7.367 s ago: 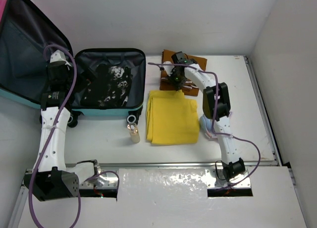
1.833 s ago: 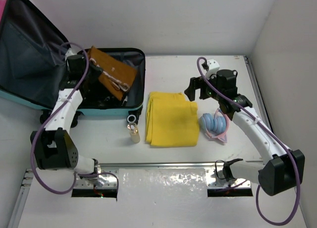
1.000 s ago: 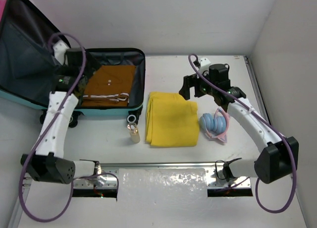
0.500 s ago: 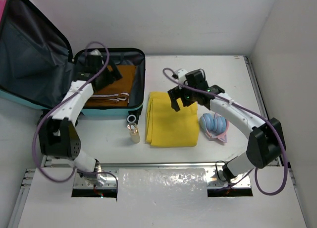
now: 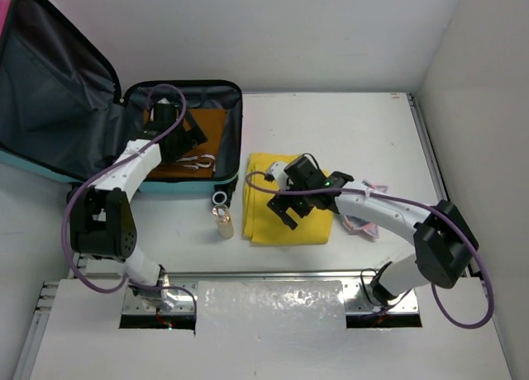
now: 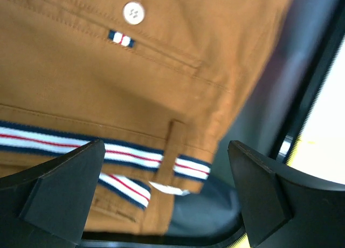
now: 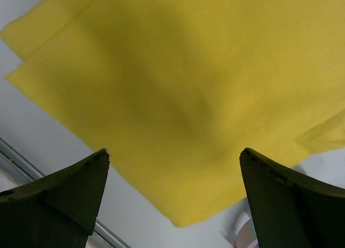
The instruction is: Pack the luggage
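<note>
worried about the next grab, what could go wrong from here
The open right gripper hovers over the yellow folded cloth; pinching only its top layer could unfold it. Dragged left, the cloth may topple the small upright amber bottle. The left gripper hangs in the open grey-lined suitcase, so the arms might collide.

Folded yellow cloth (image 5: 273,231) flat on white worktop (image 5: 355,124); small amber bottle (image 5: 223,221) upright just left; pink-blue item (image 5: 362,225) right, partly hidden.

Top cam overhead, wide; L wrist close in luggage (image 6: 264,91), R over cloth (image 7: 188,97).
</note>
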Tool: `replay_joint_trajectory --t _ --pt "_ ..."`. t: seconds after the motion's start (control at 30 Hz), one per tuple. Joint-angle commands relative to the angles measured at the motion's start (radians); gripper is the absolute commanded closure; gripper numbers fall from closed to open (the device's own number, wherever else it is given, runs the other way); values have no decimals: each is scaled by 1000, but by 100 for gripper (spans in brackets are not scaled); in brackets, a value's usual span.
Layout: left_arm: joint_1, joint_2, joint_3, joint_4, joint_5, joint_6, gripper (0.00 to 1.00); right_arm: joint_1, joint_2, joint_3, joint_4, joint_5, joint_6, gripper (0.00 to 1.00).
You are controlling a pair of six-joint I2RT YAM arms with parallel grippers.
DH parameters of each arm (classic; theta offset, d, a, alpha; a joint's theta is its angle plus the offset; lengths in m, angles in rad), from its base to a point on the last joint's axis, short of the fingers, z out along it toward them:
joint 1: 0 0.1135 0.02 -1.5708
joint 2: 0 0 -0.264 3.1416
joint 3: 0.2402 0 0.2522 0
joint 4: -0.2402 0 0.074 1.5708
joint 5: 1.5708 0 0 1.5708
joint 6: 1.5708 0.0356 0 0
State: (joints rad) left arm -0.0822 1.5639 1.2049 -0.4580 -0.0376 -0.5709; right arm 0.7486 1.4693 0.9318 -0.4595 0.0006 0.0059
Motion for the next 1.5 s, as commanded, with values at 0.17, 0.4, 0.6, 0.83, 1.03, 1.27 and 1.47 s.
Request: replay_joint_trajectory --t 0.17,0.4,0.6,0.83,1.03,1.27,1.47 --pt "25 -69 16 -25 -87 -20 2 168 65 4 -41 44 -174 2" --pt "29 -361 102 -154 -307 5 0 222 141 -31 73 154 -222 3" --pt "36 -539 151 -234 -288 65 0 221 324 -25 107 160 -254 11" --pt "36 -631 182 -278 -187 101 0 209 341 -63 208 78 -251 81" --pt "35 -663 90 -239 -8 103 0 121 226 -79 292 -35 -126 100" --pt "-66 -670 -54 -99 99 -55 0 -138 46 -31 308 -238 180 100" --pt "-307 -556 48 -45 -65 -156 0 -211 58 74 265 -237 274 100"
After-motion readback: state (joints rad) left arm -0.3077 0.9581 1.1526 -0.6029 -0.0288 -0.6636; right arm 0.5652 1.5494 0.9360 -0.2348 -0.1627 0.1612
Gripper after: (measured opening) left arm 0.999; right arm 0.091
